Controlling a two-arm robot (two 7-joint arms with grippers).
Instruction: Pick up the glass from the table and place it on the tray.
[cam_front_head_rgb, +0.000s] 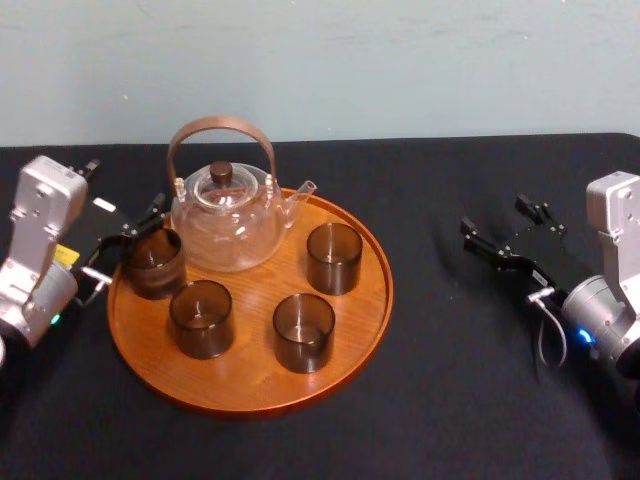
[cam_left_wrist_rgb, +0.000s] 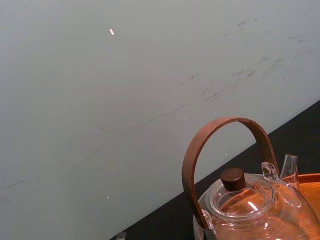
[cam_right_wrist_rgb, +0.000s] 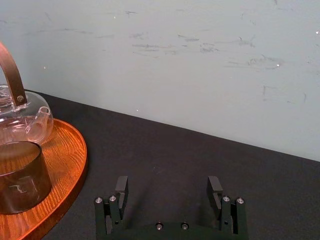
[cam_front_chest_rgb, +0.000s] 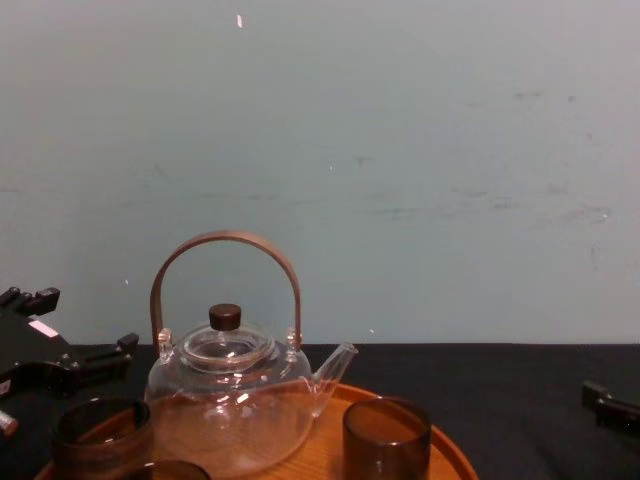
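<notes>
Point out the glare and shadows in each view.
Head view: pale highlights on the teapot, soft sheen on the tray rim. Left wrist view: small glints on the lid. Right wrist view: the open right hand throws faint shadows on the table. Chest view: white specks on the wall.

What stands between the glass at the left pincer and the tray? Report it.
Nothing visible. The glass at the left pincer is already at the tray's left edge, the teapot close beside it. The right pincer hangs open far right.

tray on table | teapot at tray's rear | four glasses on tray around teapot's front | right tool well right
</notes>
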